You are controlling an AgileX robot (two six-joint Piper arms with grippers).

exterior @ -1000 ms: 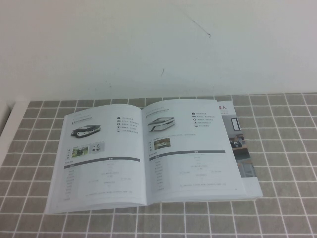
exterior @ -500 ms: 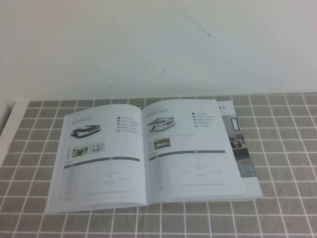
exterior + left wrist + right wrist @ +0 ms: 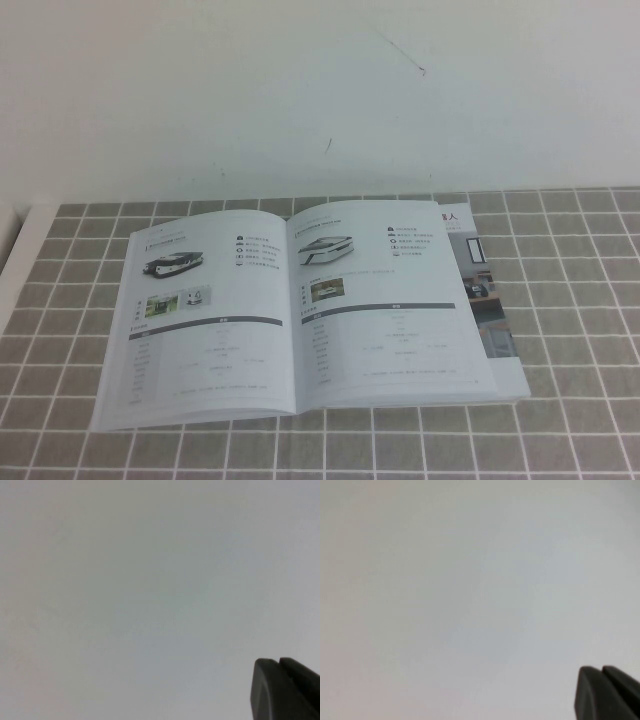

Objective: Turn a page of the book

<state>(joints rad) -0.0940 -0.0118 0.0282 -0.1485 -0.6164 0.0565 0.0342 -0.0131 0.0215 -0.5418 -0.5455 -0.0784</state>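
The book (image 3: 300, 310) lies open and flat on the grey tiled table, in the high view only. The page (image 3: 385, 300) is the right-hand sheet, showing a white boat-like vehicle (image 3: 325, 248). It lies flat. The left-hand sheet (image 3: 200, 320) shows a dark-and-white boat. Neither arm shows in the high view. My left gripper (image 3: 277, 662) shows only as two dark fingertips pressed together against a blank white surface, holding nothing. My right gripper (image 3: 601, 670) looks the same, shut and empty. The book is out of both wrist views.
The grey tiled table (image 3: 580, 300) runs back to a white wall (image 3: 320, 90). A further sheet with photos (image 3: 485, 290) sticks out beyond the page on the right. A white strip (image 3: 15, 260) borders the table on the left.
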